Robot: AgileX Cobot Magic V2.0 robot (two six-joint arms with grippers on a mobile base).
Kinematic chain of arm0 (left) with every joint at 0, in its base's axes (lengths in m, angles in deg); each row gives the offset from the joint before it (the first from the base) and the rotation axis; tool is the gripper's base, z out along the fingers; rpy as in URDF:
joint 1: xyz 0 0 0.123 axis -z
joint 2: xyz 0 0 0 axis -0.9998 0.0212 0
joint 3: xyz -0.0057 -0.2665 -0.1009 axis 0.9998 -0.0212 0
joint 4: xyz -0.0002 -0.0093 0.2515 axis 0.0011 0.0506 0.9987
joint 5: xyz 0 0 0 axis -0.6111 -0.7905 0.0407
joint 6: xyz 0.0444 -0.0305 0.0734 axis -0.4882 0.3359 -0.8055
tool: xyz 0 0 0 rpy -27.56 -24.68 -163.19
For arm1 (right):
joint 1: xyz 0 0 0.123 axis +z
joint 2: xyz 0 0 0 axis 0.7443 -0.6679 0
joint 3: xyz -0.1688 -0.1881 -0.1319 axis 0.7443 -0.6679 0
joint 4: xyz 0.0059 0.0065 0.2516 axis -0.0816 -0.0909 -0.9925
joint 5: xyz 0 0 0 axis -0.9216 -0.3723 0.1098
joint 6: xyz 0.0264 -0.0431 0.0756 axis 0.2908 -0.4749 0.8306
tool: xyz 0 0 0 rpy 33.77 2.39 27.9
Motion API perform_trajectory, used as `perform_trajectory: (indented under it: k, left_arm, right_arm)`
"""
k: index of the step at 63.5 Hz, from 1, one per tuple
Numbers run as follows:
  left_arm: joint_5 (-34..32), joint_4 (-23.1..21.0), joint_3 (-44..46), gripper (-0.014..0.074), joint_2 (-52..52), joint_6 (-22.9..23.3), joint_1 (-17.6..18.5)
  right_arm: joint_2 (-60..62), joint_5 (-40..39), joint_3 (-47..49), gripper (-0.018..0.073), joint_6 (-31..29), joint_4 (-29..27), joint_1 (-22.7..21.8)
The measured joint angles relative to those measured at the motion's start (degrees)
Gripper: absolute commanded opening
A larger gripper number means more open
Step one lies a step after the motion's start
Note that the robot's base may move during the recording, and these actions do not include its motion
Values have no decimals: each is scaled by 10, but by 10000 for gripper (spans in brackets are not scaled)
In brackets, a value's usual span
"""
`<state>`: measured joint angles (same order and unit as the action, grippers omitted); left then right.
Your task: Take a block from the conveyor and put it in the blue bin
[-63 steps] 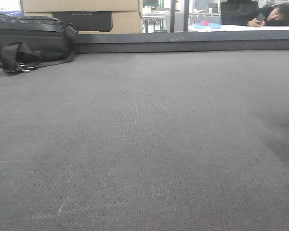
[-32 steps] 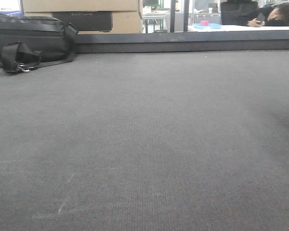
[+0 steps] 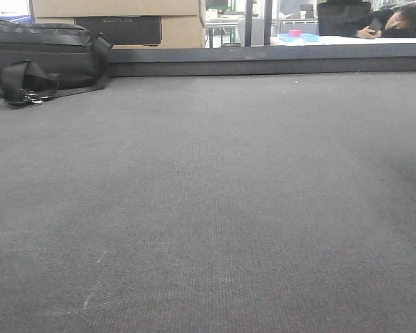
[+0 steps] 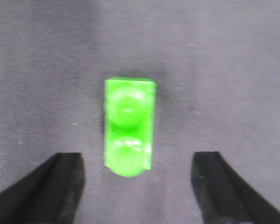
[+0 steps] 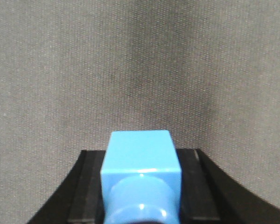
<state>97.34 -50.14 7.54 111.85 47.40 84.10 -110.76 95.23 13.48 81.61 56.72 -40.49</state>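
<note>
Almost nothing had shifted in the front view over the last second: only a pale sliver at the far right edge, at the rail's lower edge, had gone from sight. The faint scuff marks low on the belt sat where they had been, so the wide dark grey woven conveyor [image 3: 208,208] looked to be standing rather than running. At far left a black fabric bag with a strap [image 3: 41,59] lay at the belt's back corner in front of brown cardboard boxes [image 3: 180,24]. The dark raised rail [image 3: 263,66] ran across the back. Beyond it a small pink object [image 3: 295,32] sat on a shallow light blue tray [image 3: 309,37] on a white table, with a dark-haired person [image 3: 399,19] slumped at the right. Whether that tray was the blue bin could not be told, and neither arm showed in this view. The left wrist camera, somewhat blurred, looked down on a bright green two-stud plastic block [image 4: 129,127] lying on the belt. The left gripper [image 4: 138,193] was spread wide, its black fingers flanking the block's near end and clear of it on both sides. The right gripper [image 5: 140,161] was pinching a light blue plastic block [image 5: 140,175] between its black pads, apparently lifted off the belt. By my judgement one block was already in hand and awaiting the bin, while the green one lay lined up for a closing grasp.
</note>
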Motion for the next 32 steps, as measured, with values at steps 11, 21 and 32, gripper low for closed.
perform_trajectory:
  k: [11,21,32]
  left_arm:
    - [-39,-1,-16,402,0,-15,-6]
    - [-53,-6,-20,402,16,-18,-6]
    - [-58,-18,-22,402,55,-23,-6]
  right_arm:
    - [0,-8,0,-162,0,-7,0]
    - [0,-15,0,-162,0,-14,0]
    - [0,-15,0,-162,0,-14,0]
